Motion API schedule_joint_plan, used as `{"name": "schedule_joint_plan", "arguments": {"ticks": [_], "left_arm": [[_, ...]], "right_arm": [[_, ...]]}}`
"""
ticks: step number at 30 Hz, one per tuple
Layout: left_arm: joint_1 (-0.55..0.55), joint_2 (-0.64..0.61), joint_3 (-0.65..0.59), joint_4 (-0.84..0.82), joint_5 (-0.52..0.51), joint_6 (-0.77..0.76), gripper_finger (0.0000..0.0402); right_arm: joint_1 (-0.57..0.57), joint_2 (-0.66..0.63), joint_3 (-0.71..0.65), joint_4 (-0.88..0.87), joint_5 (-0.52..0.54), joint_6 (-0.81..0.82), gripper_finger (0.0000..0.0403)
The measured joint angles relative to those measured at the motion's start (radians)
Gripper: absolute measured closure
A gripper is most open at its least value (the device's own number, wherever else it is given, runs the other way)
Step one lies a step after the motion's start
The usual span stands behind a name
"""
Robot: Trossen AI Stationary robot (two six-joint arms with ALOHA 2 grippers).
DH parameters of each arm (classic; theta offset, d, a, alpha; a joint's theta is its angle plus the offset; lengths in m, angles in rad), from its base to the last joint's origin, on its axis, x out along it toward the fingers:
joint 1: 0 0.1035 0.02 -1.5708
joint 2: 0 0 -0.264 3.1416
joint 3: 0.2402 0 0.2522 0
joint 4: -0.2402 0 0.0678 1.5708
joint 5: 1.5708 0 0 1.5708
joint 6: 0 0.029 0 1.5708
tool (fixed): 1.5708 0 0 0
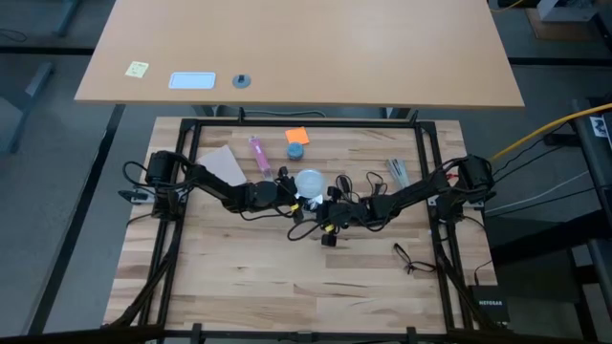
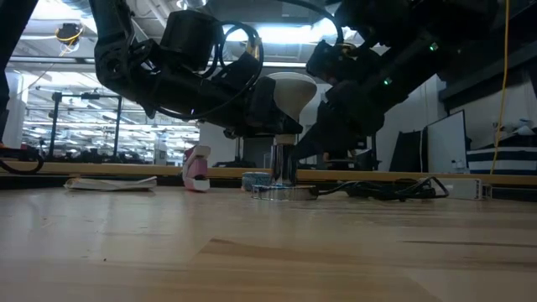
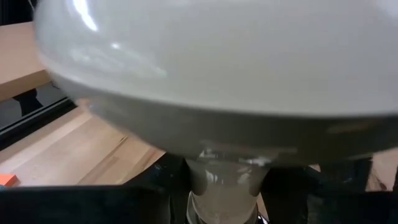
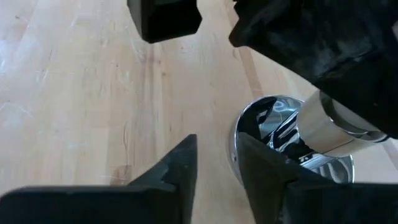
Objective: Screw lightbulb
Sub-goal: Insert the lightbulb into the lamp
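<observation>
Mid-table, the left gripper (image 1: 284,191) clamps the lightbulb (image 1: 310,182) by its neck over the lamp base (image 4: 292,146), apparently mid-screwing, while the right gripper (image 4: 217,165), jaws slightly apart and empty, must next steady the base.

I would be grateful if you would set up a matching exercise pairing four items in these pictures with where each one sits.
Things:
1. lightbulb
2. orange note
3. yellow note
4. pink tube

Places:
a. on the far desk, beyond the work table
b. upright over the silver lamp base
c. lying on the work table, on the left arm's side of the blue round object
d. just beyond the blue round object, towards the far desk

Pairs: 1-b, 2-d, 3-a, 4-c
</observation>
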Motion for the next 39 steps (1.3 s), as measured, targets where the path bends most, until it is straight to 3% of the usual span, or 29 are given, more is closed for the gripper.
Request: {"name": "schedule_joint_plan", "arguments": {"ticks": [4, 16, 26, 30, 39], "left_arm": [[0.000, 0.000, 0.000, 0.001, 0.000, 0.000, 0.0260], [0.000, 0.000, 0.000, 0.003, -0.001, 0.000, 0.0260], [0.000, 0.000, 0.000, 0.004, -0.002, -0.005, 0.0260], [0.000, 0.000, 0.000, 0.004, -0.002, -0.006, 0.0260], [0.000, 0.000, 0.000, 0.004, -0.001, -0.008, 0.0260]], "right_arm": [[-0.007, 0.000, 0.000, -0.023, 0.004, 0.028, 0.0264], [-0.013, 0.000, -0.001, -0.234, 0.177, 0.133, 0.0268], [-0.120, 0.000, -0.001, -0.303, 0.175, 0.124, 0.0281], [-0.144, 0.000, 0.000, -0.347, 0.126, 0.124, 0.0281], [-0.144, 0.000, -0.001, -0.255, 0.051, 0.123, 0.0282]]}}
